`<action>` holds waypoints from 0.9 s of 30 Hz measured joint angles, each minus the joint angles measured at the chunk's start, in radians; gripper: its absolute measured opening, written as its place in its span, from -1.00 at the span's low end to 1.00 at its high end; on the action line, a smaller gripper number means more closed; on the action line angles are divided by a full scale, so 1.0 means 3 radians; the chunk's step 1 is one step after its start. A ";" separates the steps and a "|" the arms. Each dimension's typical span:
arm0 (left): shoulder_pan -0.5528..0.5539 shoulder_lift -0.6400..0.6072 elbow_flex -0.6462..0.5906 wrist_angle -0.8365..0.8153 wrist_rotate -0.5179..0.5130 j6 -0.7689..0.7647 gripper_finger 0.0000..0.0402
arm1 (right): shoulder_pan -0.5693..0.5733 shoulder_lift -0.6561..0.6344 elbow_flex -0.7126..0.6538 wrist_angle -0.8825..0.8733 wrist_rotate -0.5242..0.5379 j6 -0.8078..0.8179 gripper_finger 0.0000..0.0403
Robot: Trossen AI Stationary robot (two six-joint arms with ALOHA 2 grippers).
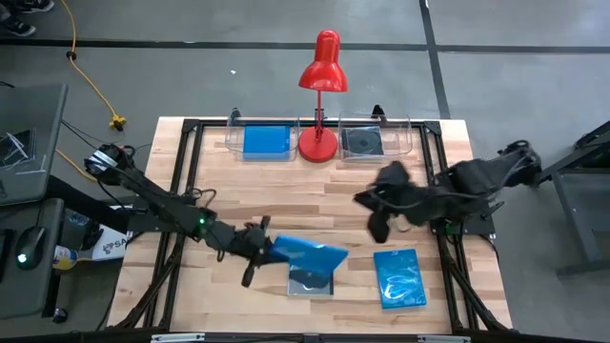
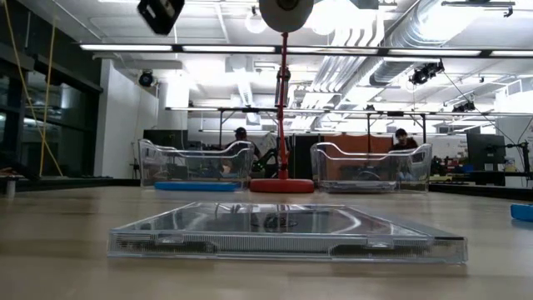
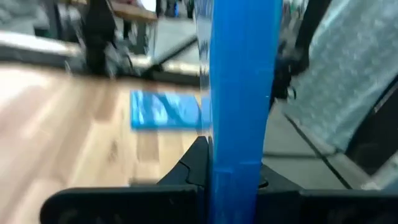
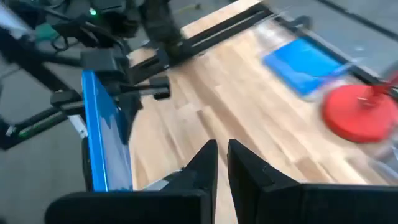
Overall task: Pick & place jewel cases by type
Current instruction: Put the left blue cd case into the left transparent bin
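Note:
My left gripper (image 1: 259, 244) is shut on a plain blue jewel case (image 1: 310, 252), which is raised over a clear-lidded dark case (image 1: 312, 280) lying flat near the table's front. In the low view that flat case (image 2: 283, 232) fills the foreground. A patterned blue case (image 1: 398, 278) lies flat to its right. Another blue case (image 1: 267, 141) rests in the left clear tray, and a dark case (image 1: 362, 143) rests in the right tray. My right gripper (image 4: 222, 149) hovers shut over the right middle of the table, touching nothing. My left gripper pinches the plain blue case between its two fingers at the edge (image 3: 236, 168) facing the table's left. The fingers (image 3: 189, 171) reach in about level from the left. The case stands tilted on edge (image 4: 102, 143), lifted clear above the flat case.
A red desk lamp (image 1: 319, 143) stands between the two clear trays (image 1: 233, 143) (image 1: 405, 143) at the far edge. Bare wood (image 1: 219, 191) lies across the table's middle and left. A black frame rims the table. People sit at benches in the room beyond.

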 joint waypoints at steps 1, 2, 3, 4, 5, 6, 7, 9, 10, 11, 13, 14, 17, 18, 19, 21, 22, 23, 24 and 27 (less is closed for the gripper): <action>0.0040 -0.0070 0.0000 0.0020 -0.0002 0.0046 -0.91 | 0.0059 -0.0053 0.0000 -0.0090 0.0103 0.0090 -0.92; 0.0077 -0.0136 0.0000 0.0034 -0.0004 0.0098 -0.91 | 0.0111 -0.0095 0.0001 -0.0169 0.0203 0.0172 -0.93; 0.0114 -0.0199 0.0001 0.0054 -0.0006 0.0152 -0.91 | 0.0173 -0.0126 0.0000 -0.0233 0.0275 0.0244 -0.94; 0.0158 -0.0268 0.0001 0.0061 -0.0005 0.0212 -0.91 | 0.0230 -0.0152 -0.0018 -0.0270 0.0341 0.0307 -0.94; 0.0197 -0.0340 0.0000 0.0068 -0.0005 0.0278 -0.91 | 0.0279 -0.0165 -0.0055 -0.0295 0.0397 0.0363 -0.94; 0.0238 -0.0410 0.0001 0.0118 -0.0006 0.0343 -0.91 | 0.0318 -0.0182 -0.0104 -0.0320 0.0437 0.0412 -0.94; 0.0284 -0.0489 0.0001 0.0157 -0.0005 0.0409 -0.91 | 0.0363 -0.0196 -0.0161 -0.0324 0.0474 0.0458 -0.94; 0.0370 -0.0670 0.0001 0.0155 -0.0006 0.0523 -0.91 | 0.0428 -0.0231 -0.0279 -0.0324 0.0503 0.0582 -0.94; 0.0408 -0.0752 0.0001 0.0157 -0.0005 0.0571 -0.91 | 0.0450 -0.0249 -0.0347 -0.0318 0.0505 0.0640 -0.94; 0.0449 -0.0840 0.0001 0.0148 -0.0005 0.0616 -0.91 | 0.0467 -0.0262 -0.0424 -0.0315 0.0505 0.0711 -0.94; 0.0511 -0.1008 0.0001 0.0144 -0.0002 0.0730 -0.91 | 0.0502 -0.0262 -0.0566 -0.0312 0.0510 0.0869 -0.94; 0.0536 -0.1100 0.0001 0.0142 -0.0002 0.0780 -0.91 | 0.0523 -0.0255 -0.0643 -0.0300 0.0507 0.0944 -0.94; 0.0613 -0.1363 0.0001 0.0136 0.0000 0.0949 -0.91 | 0.0576 -0.0248 -0.0869 -0.0169 0.0498 0.1133 -0.94; 0.0634 -0.1444 0.0001 0.0133 0.0000 0.1002 -0.91 | 0.0587 -0.0255 -0.0950 -0.0069 0.0502 0.1151 -0.94; 0.0658 -0.1522 0.0001 0.0115 -0.0004 0.1041 -0.91 | 0.0597 -0.0256 -0.1023 0.0003 0.0498 0.1178 -0.94; 0.0706 -0.1686 0.0001 0.0044 -0.0006 0.1113 -0.91 | 0.0622 -0.0252 -0.1170 0.0184 0.0492 0.1226 -0.94; 0.0725 -0.1757 0.0001 0.0009 -0.0007 0.1133 -0.91 | 0.0624 -0.0250 -0.1241 0.0285 0.0488 0.1227 -0.94; 0.0741 -0.1831 0.0001 -0.0034 -0.0009 0.1155 -0.91 | 0.0624 -0.0250 -0.1308 0.0395 0.0492 0.1228 -0.94; 0.0753 -0.1897 0.0001 -0.0079 -0.0013 0.1173 -0.91 | 0.0624 -0.0251 -0.1377 0.0526 0.0492 0.1227 -0.94; 0.0771 -0.2057 0.0003 -0.0193 -0.0047 0.1203 -0.91 | 0.0623 -0.0251 -0.1561 0.0854 0.0505 0.1225 -0.94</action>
